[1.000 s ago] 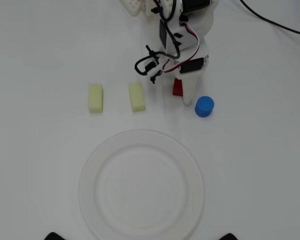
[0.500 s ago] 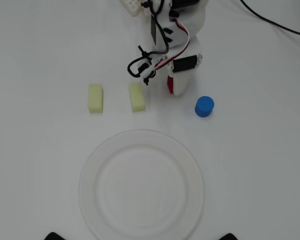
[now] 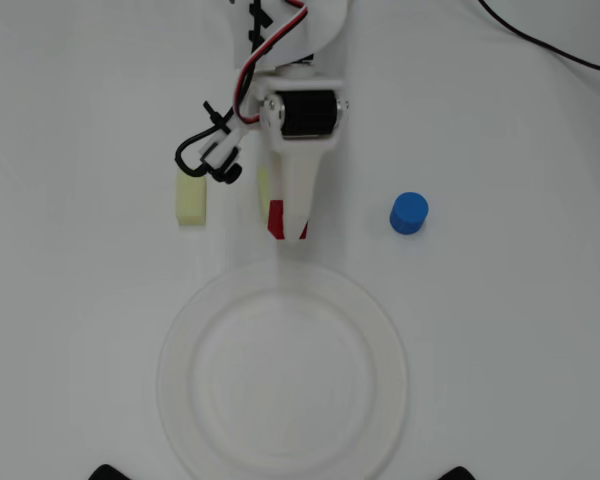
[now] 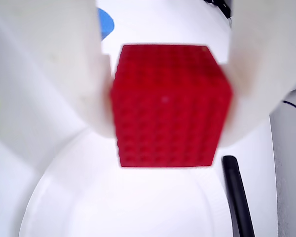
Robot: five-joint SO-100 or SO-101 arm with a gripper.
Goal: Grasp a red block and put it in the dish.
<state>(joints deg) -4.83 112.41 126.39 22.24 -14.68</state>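
The red block (image 4: 170, 106) fills the middle of the wrist view, pinched between my two white fingers (image 4: 64, 74). In the overhead view the red block (image 3: 276, 219) shows partly under my white gripper (image 3: 289, 225), just beyond the far rim of the dish (image 3: 180, 330). The dish is a large round white translucent plate at the lower centre; it also shows in the wrist view (image 4: 89, 197) below the block. The gripper is shut on the block, which seems to be held above the table.
A blue cylinder (image 3: 408, 213) stands right of the gripper. A pale yellow block (image 3: 191, 201) lies to its left, another (image 3: 263, 185) partly hidden by the gripper. A black cable (image 3: 540, 40) crosses the top right. Two black objects (image 3: 110, 472) sit at the bottom edge.
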